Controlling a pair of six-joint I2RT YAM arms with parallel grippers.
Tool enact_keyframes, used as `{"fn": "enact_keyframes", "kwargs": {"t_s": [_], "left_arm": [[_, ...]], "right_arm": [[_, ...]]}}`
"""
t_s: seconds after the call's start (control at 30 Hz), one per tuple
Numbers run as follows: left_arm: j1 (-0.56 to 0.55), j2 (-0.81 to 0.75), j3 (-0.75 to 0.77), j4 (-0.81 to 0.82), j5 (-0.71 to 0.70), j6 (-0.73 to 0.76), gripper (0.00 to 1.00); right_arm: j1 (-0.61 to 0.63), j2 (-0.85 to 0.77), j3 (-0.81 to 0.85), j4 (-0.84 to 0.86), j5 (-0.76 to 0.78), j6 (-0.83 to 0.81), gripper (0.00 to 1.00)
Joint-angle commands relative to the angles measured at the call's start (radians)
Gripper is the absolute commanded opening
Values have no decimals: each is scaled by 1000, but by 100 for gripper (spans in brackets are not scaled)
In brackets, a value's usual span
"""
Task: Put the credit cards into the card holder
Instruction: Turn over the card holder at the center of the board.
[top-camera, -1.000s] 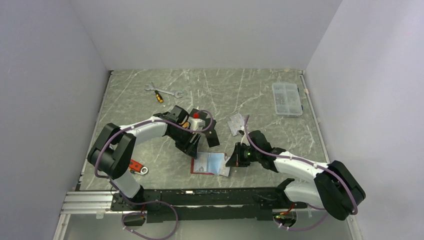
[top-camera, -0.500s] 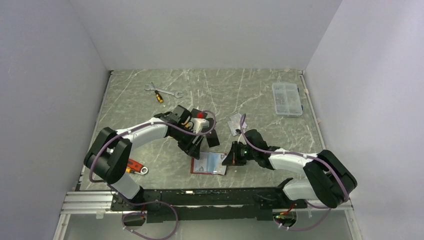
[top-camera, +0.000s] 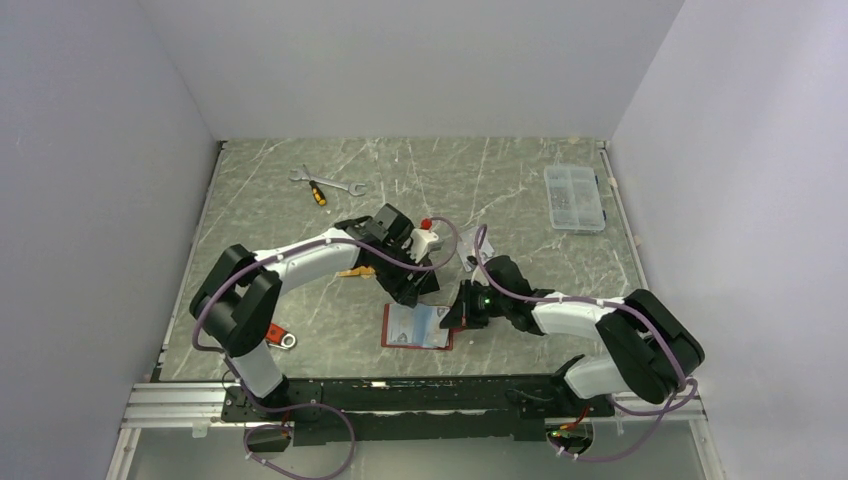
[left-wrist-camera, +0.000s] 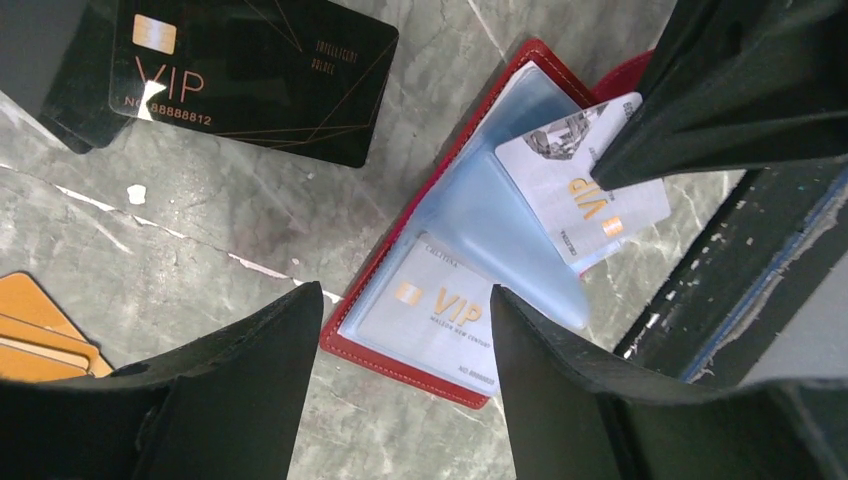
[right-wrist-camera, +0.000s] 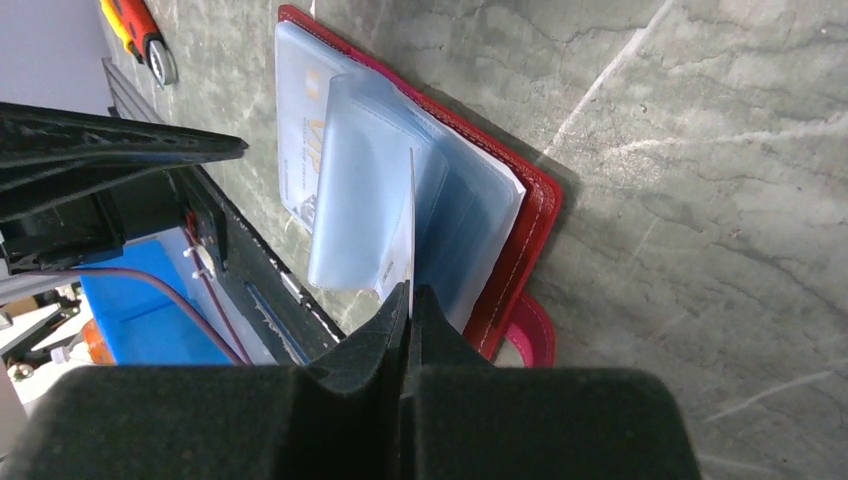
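The dark-red card holder (top-camera: 415, 327) lay open and flat on the marbled tabletop (top-camera: 500, 180), near the front edge between the two arms. The right claw (top-camera: 457, 314) was clenched on a silver-grey credit card (left-wrist-camera: 585, 190), whose far end lay over the holder's clear sleeves. The left claw (top-camera: 410, 288) hung released, gripping nothing, just above the holder's back edge and crowding the same spot. Black cards (left-wrist-camera: 255, 70) lay just behind the holder, with orange cards (top-camera: 355, 271) off to their left. Further away sat a wrench (top-camera: 343, 187) beside a screwdriver (top-camera: 316, 193), a clear compartment box (top-camera: 574, 198) and a red-handled tool (top-camera: 272, 334).

Compared with half a second earlier, the left claw had swung rightward, uncovering the orange cards, and the right claw had edged in toward the holder.

Both wrist views showed a second VIP card (left-wrist-camera: 440, 315) already seated in a pocket. The right wrist view showed the held card edge-on against a lifted sleeve (right-wrist-camera: 360, 190).
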Motion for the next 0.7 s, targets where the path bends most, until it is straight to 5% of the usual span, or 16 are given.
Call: {"fn": "enact_keyframes", "kwargs": {"t_s": [0.0,0.67], "left_arm": [[-45,24,39,22,-89,-8,68],[-165,129,52,1,-283,29,69]], "right_arm": [[6,35,33,36,11,-17,0],[7,85,19,109,-14,-8,0]]}}
